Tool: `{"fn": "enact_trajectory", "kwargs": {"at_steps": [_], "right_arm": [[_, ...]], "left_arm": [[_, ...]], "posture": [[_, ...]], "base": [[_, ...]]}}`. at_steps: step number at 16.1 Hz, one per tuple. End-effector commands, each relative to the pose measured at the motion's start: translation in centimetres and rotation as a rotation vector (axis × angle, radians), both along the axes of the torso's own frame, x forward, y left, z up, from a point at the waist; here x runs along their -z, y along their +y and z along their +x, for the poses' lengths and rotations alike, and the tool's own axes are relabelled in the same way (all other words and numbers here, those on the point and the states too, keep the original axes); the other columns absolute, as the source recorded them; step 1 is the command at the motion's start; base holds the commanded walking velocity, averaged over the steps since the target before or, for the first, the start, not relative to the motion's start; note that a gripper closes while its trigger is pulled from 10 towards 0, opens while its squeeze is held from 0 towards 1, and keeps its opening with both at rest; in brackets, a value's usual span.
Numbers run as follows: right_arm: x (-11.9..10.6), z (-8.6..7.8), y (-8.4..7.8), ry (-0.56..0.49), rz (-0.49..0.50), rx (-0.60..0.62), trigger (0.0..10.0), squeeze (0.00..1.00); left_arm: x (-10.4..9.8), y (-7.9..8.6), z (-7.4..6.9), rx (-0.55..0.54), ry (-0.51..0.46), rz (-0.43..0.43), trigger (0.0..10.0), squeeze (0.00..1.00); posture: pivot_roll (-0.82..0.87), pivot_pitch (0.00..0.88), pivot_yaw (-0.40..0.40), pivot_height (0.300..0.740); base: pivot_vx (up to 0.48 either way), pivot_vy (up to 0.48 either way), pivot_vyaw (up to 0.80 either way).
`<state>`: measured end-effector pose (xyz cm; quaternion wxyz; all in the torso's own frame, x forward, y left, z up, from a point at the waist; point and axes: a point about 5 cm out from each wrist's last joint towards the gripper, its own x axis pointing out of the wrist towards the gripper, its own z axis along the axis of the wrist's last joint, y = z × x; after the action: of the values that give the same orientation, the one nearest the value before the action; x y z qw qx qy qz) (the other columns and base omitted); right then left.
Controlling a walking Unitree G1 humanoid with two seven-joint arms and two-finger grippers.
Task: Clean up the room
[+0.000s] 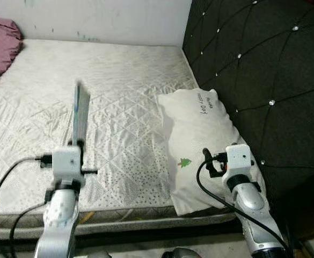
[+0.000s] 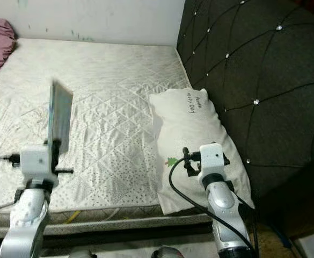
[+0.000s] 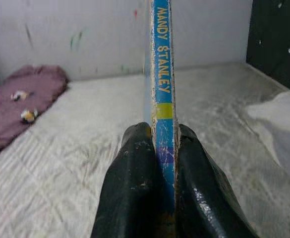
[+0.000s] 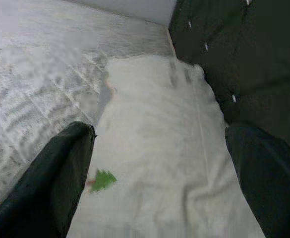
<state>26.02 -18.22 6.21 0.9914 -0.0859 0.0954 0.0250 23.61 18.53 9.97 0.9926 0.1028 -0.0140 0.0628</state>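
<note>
Left gripper [image 3: 157,163]: I see it clenched on a thin blue book [image 1: 80,115], which stands upright above the near part of the mattress [image 1: 119,97].
Right gripper [image 4: 159,163]: fingers spread wide, holding nothing, hanging well above the white pillow [image 1: 202,140].
Pillow: it lies on the mattress beside the dark tufted headboard [image 1: 258,70].
Far corner: I see a purple blanket [image 1: 1,43] bunched by the wall.

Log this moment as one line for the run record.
left gripper: shut on book, held upright over mattress | right gripper: open, above pillow | headboard on right
</note>
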Motion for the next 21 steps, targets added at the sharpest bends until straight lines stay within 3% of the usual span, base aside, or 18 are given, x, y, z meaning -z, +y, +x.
{"fn": "enact_trajectory", "kwargs": {"at_steps": [1, 3, 4, 7, 8, 11, 16, 18, 21], "right_arm": [[0.5, -0.3, -0.5, 0.026, -0.006, 0.027, 10.0, 0.00], [0.0, -1.0, -1.2, -0.058, -0.022, 0.062, 10.0, 0.00], [-0.7, -0.7, -1.2, -0.088, -0.025, 0.095, 10.0, 0.00], [-2.0, -0.2, -0.3, -0.122, 0.052, 0.125, 10.0, 0.00], [-1.8, -0.2, 0.5, -0.130, 0.044, 0.097, 10.0, 0.00], [-2.0, 0.0, 0.8, -0.128, 0.075, 0.111, 10.0, 0.00], [-2.3, 0.7, 1.8, -0.122, 0.094, 0.064, 10.0, 0.00], [-3.1, 0.9, 2.4, -0.140, 0.110, 0.040, 10.0, 0.00], [-2.8, 0.8, 2.3, -0.133, 0.098, 0.036, 10.0, 0.00]], "left_arm": [[-0.1, 0.2, 0.0, -0.006, -0.014, 0.006, 10.0, 0.00], [0.4, -0.6, -0.1, 0.040, 0.003, 0.013, 10.0, 0.00], [0.4, -0.6, -0.1, 0.044, 0.002, 0.006, 10.0, 0.00], [0.8, -1.4, -0.4, 0.064, 0.013, -0.017, 10.0, 0.00], [1.0, -1.8, -0.6, 0.076, 0.018, -0.021, 10.0, 0.00], [0.8, -1.8, -0.9, 0.083, 0.018, -0.018, 10.0, 0.00], [0.5, -0.9, -0.8, 0.029, 0.011, -0.032, 10.0, 0.00], [0.0, -1.2, -0.9, 0.041, -0.003, -0.056, 10.0, 0.00], [0.2, -1.5, -1.3, 0.045, 0.004, -0.063, 10.0, 0.00]], "posture": [[0.00, 0.000, -0.036, 0.740], [-0.02, 0.000, -0.010, 0.740], [-0.02, 0.000, -0.007, 0.740], [-0.02, 0.000, -0.011, 0.740], [-0.01, 0.000, -0.014, 0.740], [0.00, 0.000, -0.025, 0.740], [0.02, 0.000, -0.043, 0.740], [0.02, 0.000, -0.053, 0.740], [0.02, 0.000, -0.053, 0.740]], "base": [[0.000, 0.000, 0.00], [0.000, 0.000, 0.00], [0.000, 0.000, 0.00], [0.000, 0.000, 0.00], [0.000, 0.000, 0.00], [0.000, 0.000, 0.00], [0.000, 0.000, -0.76], [0.000, 0.000, 0.00], [0.000, 0.000, 0.00]]}}
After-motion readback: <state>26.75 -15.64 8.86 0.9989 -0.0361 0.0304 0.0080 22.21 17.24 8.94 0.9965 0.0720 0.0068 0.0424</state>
